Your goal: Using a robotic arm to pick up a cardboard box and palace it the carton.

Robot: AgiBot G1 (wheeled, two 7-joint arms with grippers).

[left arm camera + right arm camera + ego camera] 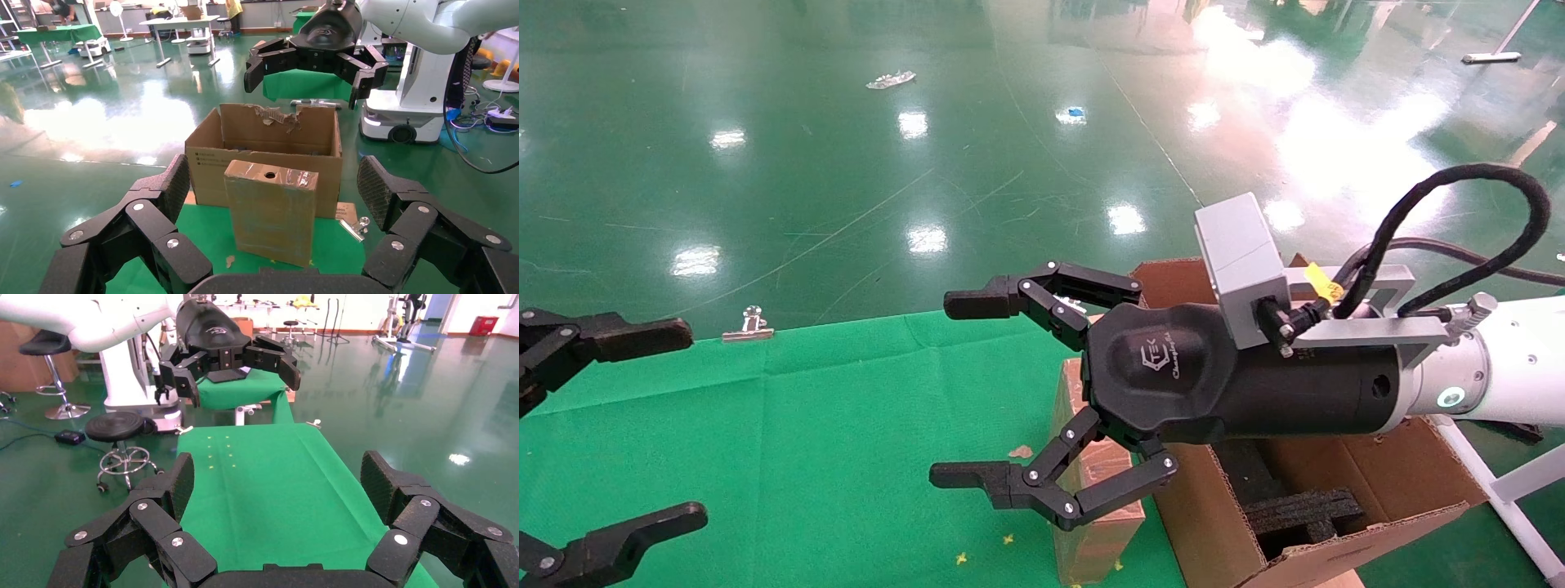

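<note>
Just beneath the wide-spread right tool point(948, 390), the cardboard box point(1091, 523), upright, ungrasped.

Glossy green floor point(846, 180) with light glare; green-clothed table point(275, 478); black stool point(119, 425).

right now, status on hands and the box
Right hand open above small taped brown cardboard box, box upright beside large corrugated carton. Left hand open, clear.

Head downward; wrist views facing, table point(764, 425) shared
</note>
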